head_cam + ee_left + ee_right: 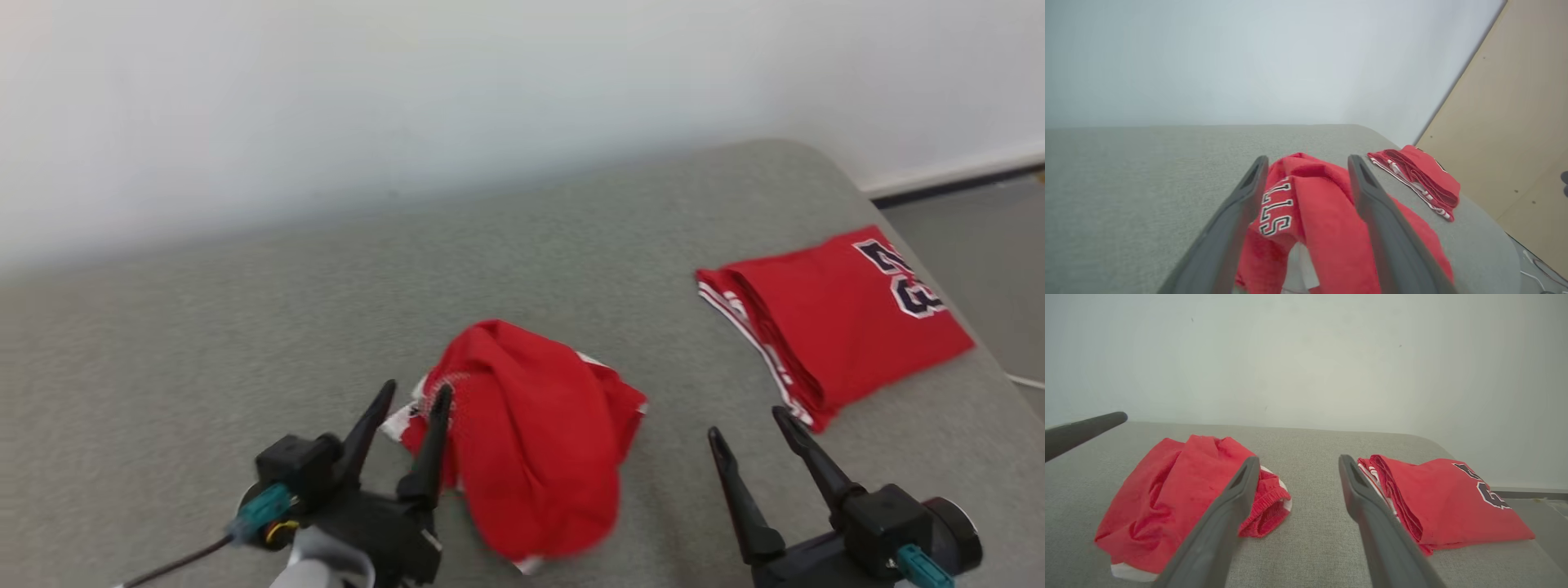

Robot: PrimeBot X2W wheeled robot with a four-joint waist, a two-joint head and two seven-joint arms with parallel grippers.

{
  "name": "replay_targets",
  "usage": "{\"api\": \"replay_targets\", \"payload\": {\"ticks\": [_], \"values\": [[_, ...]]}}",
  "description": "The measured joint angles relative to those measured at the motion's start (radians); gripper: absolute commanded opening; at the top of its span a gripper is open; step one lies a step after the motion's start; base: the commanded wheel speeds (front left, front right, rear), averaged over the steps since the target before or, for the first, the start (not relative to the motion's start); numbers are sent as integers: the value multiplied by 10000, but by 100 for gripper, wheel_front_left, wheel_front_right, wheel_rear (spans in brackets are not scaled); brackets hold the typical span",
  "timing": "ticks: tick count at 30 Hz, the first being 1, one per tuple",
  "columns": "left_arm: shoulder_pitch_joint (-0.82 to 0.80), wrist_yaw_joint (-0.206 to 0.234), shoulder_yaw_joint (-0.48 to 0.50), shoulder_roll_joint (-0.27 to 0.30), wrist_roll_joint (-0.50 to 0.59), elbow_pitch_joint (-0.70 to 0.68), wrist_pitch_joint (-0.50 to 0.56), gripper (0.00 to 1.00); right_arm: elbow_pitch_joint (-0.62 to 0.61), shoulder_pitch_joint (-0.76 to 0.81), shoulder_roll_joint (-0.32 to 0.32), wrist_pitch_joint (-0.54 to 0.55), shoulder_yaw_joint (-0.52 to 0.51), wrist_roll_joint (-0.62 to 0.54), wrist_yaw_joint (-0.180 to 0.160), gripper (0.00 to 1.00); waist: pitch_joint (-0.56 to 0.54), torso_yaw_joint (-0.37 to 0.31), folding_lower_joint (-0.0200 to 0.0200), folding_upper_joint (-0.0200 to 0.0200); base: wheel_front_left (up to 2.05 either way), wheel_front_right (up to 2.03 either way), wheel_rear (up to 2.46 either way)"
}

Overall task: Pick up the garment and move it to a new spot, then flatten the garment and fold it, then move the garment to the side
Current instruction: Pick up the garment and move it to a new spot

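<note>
The left gripper stands wide and holds nothing; the crumpled garment lies heaped right at its fingertips. The right gripper is wide too, and empty. A pinch into this heap may catch several layers, so the flattening could fail.

The crumpled garment is smeary along its near edge, and one of the left gripper's fingers partly hides its lettering tbh.
</note>
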Motion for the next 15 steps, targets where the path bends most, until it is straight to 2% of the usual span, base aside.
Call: {"api": "replay_targets", "payload": {"ticks": [5,10,12,15], "values": [[1257,368,1177,224,121,-1404,-159,100,284,227,221,-236,-602,2,0,100,-322,893,0,0,0,0,0],[2777,491,2650,309,976,-3064,-184,100,593,421,439,-734,-1254,107,0,100,-691,1783,-1,0,0,0,0],[3381,667,2936,360,1634,-3622,-186,100,754,562,539,-997,-1565,117,0,100,-845,2095,-1,-1,0,0,0],[4241,752,3346,263,2042,-4015,-186,100,999,706,665,-1404,-1910,142,0,100,-1086,2489,-1,-1,0,0,0]]}}
